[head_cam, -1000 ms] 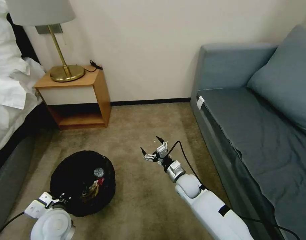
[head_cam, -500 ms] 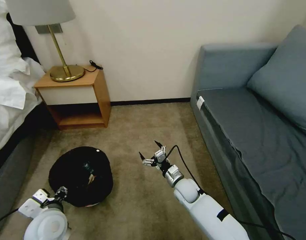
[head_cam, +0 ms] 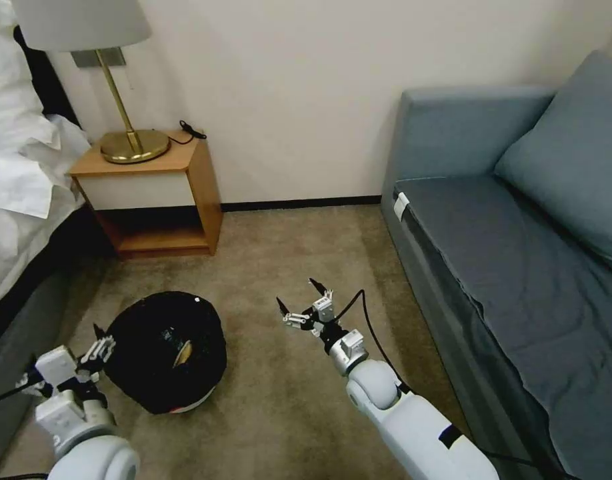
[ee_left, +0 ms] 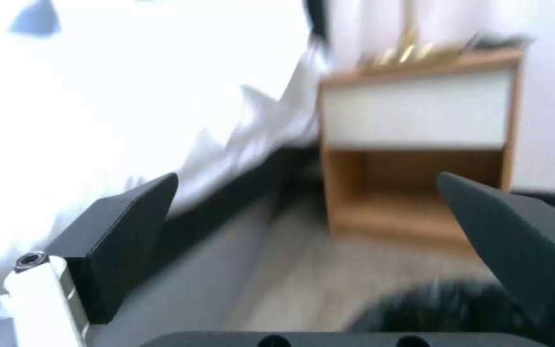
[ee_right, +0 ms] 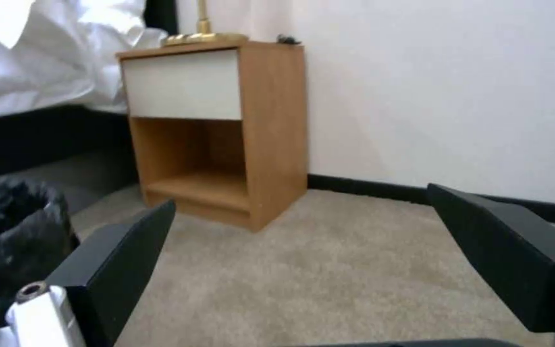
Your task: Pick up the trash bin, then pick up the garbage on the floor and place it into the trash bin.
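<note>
The trash bin [head_cam: 161, 352], round with a black bag liner and a white base, stands on the carpet at the lower left. Inside it lies a gold-brown piece of garbage [head_cam: 183, 353]; the rest of its inside is dark. My left gripper [head_cam: 66, 345] is open just left of the bin and apart from its rim. In the left wrist view the left gripper [ee_left: 308, 177] holds nothing, and the bin [ee_left: 444, 308] is a black blur beyond it. My right gripper [head_cam: 297, 295] hovers open and holding nothing over the carpet right of the bin. The right wrist view has the right gripper [ee_right: 301, 196] with the bin [ee_right: 14, 231] to one side.
A wooden nightstand [head_cam: 153, 193] with a brass lamp [head_cam: 123, 100] stands against the far wall. A bed with white linen [head_cam: 19, 187] runs along the left, and a blue-grey sofa [head_cam: 519, 253] along the right. Carpet [head_cam: 299, 240] lies between them.
My left gripper has let go of the bin's rim, opened and drawn back to the left. The bin has shifted slightly away and stands more upright. The right arm has barely moved.
</note>
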`<state>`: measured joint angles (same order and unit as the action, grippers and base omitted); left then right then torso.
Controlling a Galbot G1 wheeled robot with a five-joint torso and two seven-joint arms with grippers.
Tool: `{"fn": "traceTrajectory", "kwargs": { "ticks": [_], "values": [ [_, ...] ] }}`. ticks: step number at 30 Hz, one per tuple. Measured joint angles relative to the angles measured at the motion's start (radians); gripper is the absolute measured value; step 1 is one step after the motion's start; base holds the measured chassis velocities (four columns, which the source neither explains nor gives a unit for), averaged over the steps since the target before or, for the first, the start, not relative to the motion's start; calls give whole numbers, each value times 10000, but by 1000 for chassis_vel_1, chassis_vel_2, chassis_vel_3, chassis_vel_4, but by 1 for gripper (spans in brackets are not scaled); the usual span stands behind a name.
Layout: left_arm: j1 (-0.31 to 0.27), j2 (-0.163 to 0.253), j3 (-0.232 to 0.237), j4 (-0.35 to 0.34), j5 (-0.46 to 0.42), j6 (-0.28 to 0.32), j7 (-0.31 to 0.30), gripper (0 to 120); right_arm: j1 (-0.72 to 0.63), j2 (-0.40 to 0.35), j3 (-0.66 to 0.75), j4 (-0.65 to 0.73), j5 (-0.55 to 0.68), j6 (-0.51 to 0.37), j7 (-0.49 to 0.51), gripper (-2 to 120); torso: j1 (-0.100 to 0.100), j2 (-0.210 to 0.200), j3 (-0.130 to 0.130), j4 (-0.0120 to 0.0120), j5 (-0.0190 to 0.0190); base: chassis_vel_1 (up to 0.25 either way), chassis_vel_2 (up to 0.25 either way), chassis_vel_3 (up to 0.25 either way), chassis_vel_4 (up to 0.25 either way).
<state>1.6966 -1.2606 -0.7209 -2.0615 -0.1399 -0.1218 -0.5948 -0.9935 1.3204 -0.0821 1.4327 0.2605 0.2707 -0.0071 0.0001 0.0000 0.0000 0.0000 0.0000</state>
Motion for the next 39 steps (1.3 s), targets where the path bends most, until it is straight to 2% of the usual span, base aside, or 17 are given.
{"fn": "traceTrajectory", "kwargs": {
  "ticks": [1, 2, 7, 12, 15, 20, 39],
  "values": [
    [-19, 86, 36, 188, 650, -589, 233, 100, -103, 66, 153, 45, 93, 11, 36, 100, -1, 0, 0, 1, -1, 0, 0, 0, 0],
    [-27, 132, 72, 259, 1018, -874, 394, 100, -191, 99, 257, 83, 181, 11, 48, 100, 0, 0, 0, 0, 0, 0, 0, 0, 0],
    [-41, 166, 191, 219, 1383, -1102, 741, 100, -435, 228, 652, 253, 379, 8, 75, 100, 0, -1, 0, 0, -1, 0, 0, 0, 0],
    [-244, 59, 311, 23, 951, -1075, 1212, 100, -663, 485, 1065, 299, 521, -4, 126, 100, 0, -1, 0, -1, -1, 0, 0, 0, 0],
    [-327, 14, 384, -202, 204, -954, 1599, 100, -793, 679, 1247, 353, 625, -4, 121, 100, 0, -1, 0, -1, 0, 0, 0, 0, 0],
    [-367, 12, 422, -525, -938, -454, 1721, 100, -886, 941, 1413, 428, 833, -68, 48, 100, -1, -1, 1, 0, 0, 0, 0, 0, 0],
    [-372, 11, 423, -566, -1149, -313, 1717, 100, -924, 1049, 1510, 468, 881, -157, -58, 100, 0, -1, 1, 0, 0, 0, 0, 0, 0]
  ]
}}
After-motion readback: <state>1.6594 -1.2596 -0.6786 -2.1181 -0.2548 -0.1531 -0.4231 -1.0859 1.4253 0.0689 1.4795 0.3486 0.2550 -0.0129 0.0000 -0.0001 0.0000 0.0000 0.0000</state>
